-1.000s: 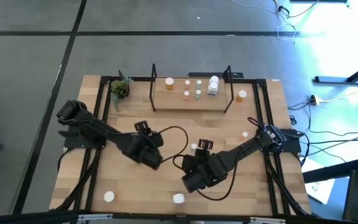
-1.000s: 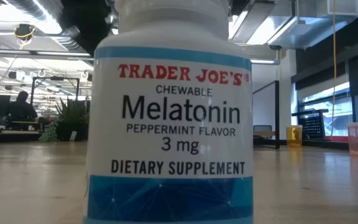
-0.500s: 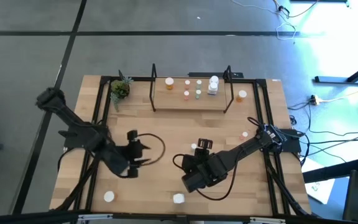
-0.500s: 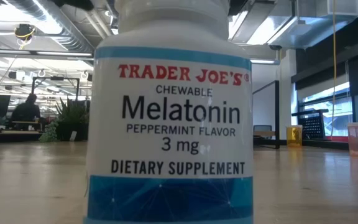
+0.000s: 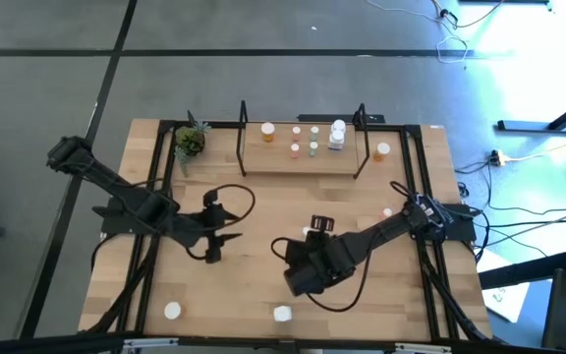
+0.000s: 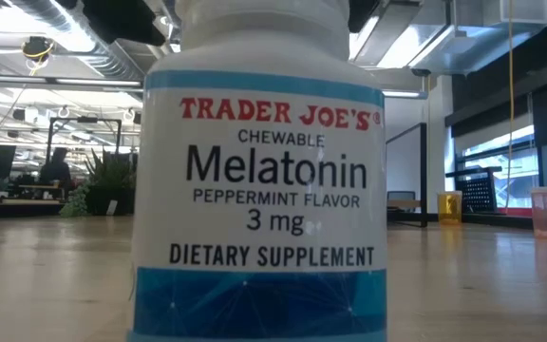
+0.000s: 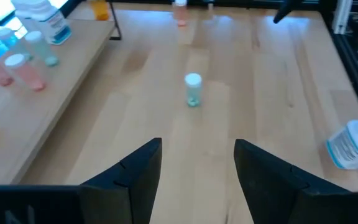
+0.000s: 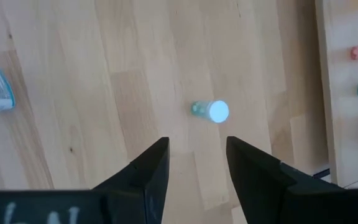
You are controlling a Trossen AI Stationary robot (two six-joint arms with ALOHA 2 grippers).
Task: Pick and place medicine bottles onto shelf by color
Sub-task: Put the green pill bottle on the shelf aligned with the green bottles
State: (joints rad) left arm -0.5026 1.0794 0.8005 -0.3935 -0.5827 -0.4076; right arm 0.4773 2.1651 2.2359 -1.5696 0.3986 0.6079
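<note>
**Inspector:** State the position of both arms at the time of inspection.

**Operator:** I had the left gripper (image 5: 214, 239) over the left-centre of the table (image 5: 263, 285), its fingers (image 7: 129, 177) spread apart with nothing between them. The right gripper (image 5: 314, 228) sat at mid-table, reaching in from the right side, its fingers (image 8: 148, 171) likewise parted and empty.

**Inspector:** And the bottles not yet placed?

**Operator:** A small pale green bottle (image 8: 211, 111) with a white cap stood upright on the bare table just beyond the right gripper's fingertips, not touched. I saw the same bottle from the left wrist camera, well ahead of that claw. A white melatonin bottle (image 6: 259, 180) stood at the front edge, filling the low camera's view, and another white bottle (image 5: 172, 311) stood near the front left corner. One small orange bottle (image 5: 386, 212) stood near the right edge of the table.

**Inspector:** Condition of the shelf?

**Operator:** The shelf (image 5: 263, 157) lay along the far edge. On it I counted small orange and green bottles and a larger white bottle (image 5: 338, 134) toward its right end. An orange bottle (image 5: 382, 151) stood just outside the right frame. The potted plant (image 5: 190, 141) stood left of the shelf.
</note>
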